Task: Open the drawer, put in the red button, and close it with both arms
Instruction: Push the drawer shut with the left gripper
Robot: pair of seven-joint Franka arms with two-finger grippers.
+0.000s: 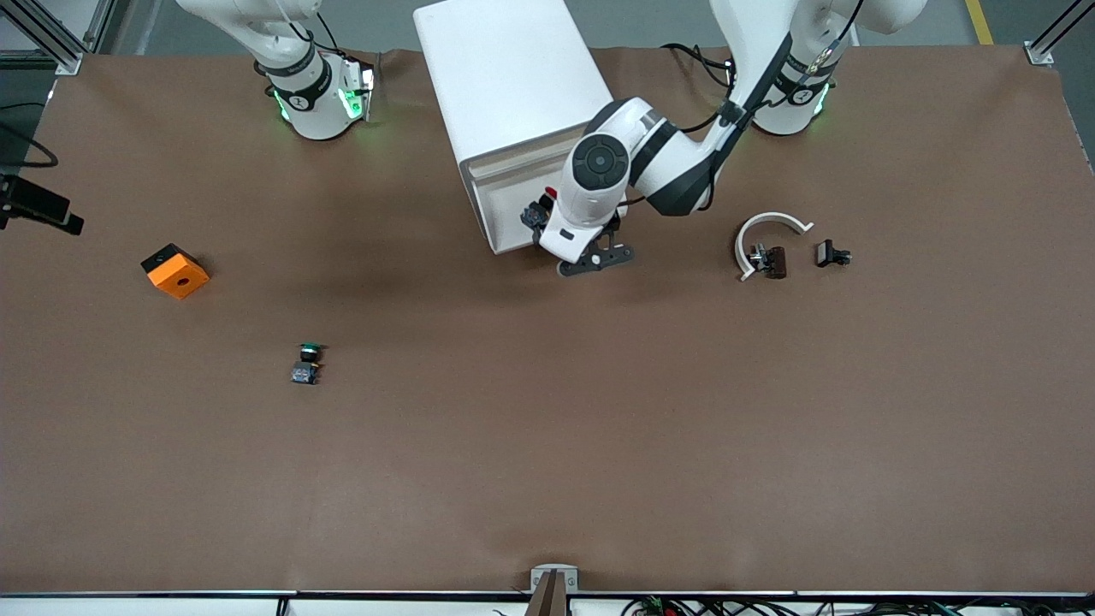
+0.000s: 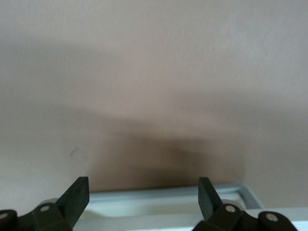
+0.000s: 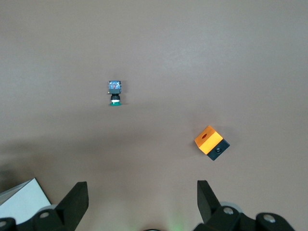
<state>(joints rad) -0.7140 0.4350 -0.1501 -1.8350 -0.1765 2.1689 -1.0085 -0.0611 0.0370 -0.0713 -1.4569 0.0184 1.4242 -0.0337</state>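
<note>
Buttons: one red (image 1: 550, 193), one green (image 1: 307, 363).

Even overhead light, soft shadows, one washed-out wrist view.

Front view sharp, evenly lit; table (image 1: 547, 445) matte, no glare, faint broad shadow just under the left claw (image 1: 596, 258). Green LEDs glow at arm bases. Left wrist view hazy, low contrast, dark soft shadow on table ahead of claw (image 2: 143, 192). Right wrist view clearer, claw (image 3: 142, 195) fingertips (image 3: 77, 197) slightly blurred.
</note>
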